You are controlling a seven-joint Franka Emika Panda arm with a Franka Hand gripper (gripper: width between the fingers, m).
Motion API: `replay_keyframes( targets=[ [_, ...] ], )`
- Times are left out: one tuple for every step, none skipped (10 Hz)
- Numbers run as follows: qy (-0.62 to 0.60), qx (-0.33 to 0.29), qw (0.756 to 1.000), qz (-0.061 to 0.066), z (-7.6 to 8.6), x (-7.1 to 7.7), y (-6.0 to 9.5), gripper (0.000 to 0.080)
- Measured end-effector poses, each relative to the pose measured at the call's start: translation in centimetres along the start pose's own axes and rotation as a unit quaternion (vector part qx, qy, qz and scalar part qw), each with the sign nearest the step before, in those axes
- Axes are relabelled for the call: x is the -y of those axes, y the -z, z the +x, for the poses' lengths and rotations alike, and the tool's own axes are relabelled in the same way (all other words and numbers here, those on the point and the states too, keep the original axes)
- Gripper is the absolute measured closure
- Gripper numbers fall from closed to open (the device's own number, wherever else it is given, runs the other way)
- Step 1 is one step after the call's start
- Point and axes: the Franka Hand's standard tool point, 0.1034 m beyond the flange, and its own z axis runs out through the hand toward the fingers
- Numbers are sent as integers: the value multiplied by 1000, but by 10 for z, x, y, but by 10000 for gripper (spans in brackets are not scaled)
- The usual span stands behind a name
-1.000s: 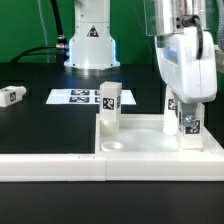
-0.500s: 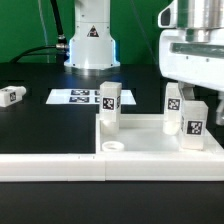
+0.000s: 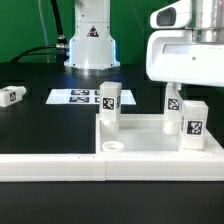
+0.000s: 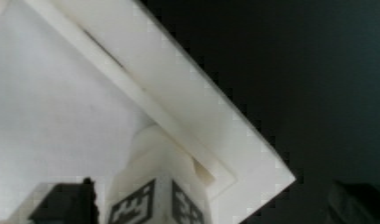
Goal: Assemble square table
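Exterior view: the square top (image 3: 150, 142) lies flat with its rim upward. The left leg (image 3: 108, 108) stands upright in the top's far corner, toward the exterior view's left. The right leg (image 3: 190, 125) stands upright in the top's far corner on the other side. An empty round socket (image 3: 113, 146) shows in the top's near corner, just in front of the left leg.

The gripper (image 3: 189, 100) hangs directly above the leg in the top's near right corner. Its jaws are spread to either side of the leg's upper end and do not clasp it. In the wrist view, one dark finger (image 4: 62, 205) stands just beside the tagged leg, with a sliver of gap between them.

A loose leg (image 3: 12, 95) lies well apart from the top, toward the exterior view's left. The marker board (image 3: 78, 97) lies beyond the top's far edge. The fence (image 3: 50, 166) runs along its near edge.
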Motion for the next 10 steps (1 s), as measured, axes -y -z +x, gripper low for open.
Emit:
replay_keyframes(
  targets=[
    [107, 0, 994, -8, 6, -8, -4, 150],
    [169, 3, 986, -15, 9, -9, -6, 150],
    [185, 1, 983, -14, 13, -8, -6, 150],
    [179, 1, 984, -14, 12, -8, -6, 150],
    [170, 1, 985, -14, 12, -8, -7, 177],
    [167, 1, 986, -14, 13, -9, -7, 177],
    [137, 1, 991, -14, 13, -9, -7, 347],
    [82, 1, 997, -15, 14, -11, -7, 514],
    [65, 0, 998, -16, 14, -11, -7, 512],
    [21, 0, 1000, -15, 14, -11, -8, 512]
  ],
)
